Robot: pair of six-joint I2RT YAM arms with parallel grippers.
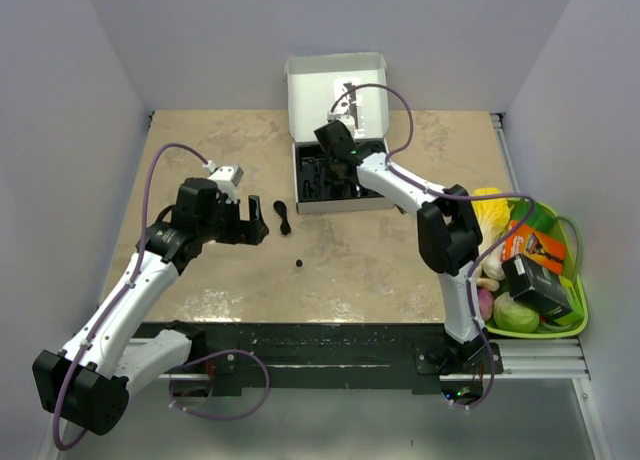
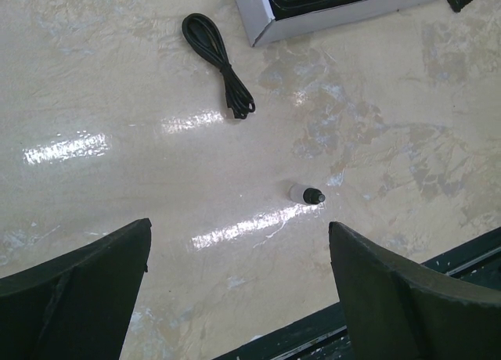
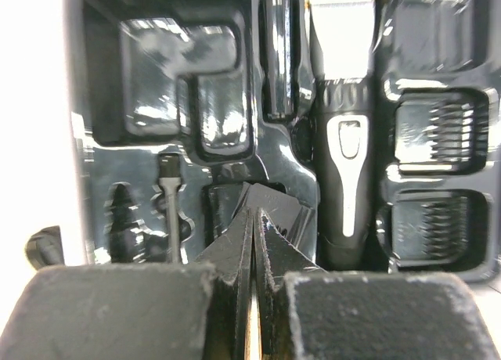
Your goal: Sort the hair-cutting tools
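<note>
The open white box [image 1: 338, 90] holds a black tray [image 3: 156, 102]. The black-and-silver clipper [image 3: 344, 141], a short cylinder [image 3: 279, 55] and two comb guards [image 3: 434, 129] lie in its slots. My right gripper [image 3: 256, 215] hovers over the tray [image 1: 335, 145], shut on the edge of a black angular comb guard piece [image 3: 286, 211]. The coiled black cord [image 2: 219, 63] lies on the table left of the box [image 1: 283, 216]. The small clear bottle with a black cap lies on the table too [image 1: 298, 264]. My left gripper [image 2: 239, 228] is open and empty above the table, short of the bottle.
A green basket [image 1: 578, 310] at the right edge holds toy vegetables and a small black box [image 1: 535, 285]. The white box corner [image 2: 262, 27] is ahead of my left gripper. The table's dark front rail [image 2: 438, 266] is close below it.
</note>
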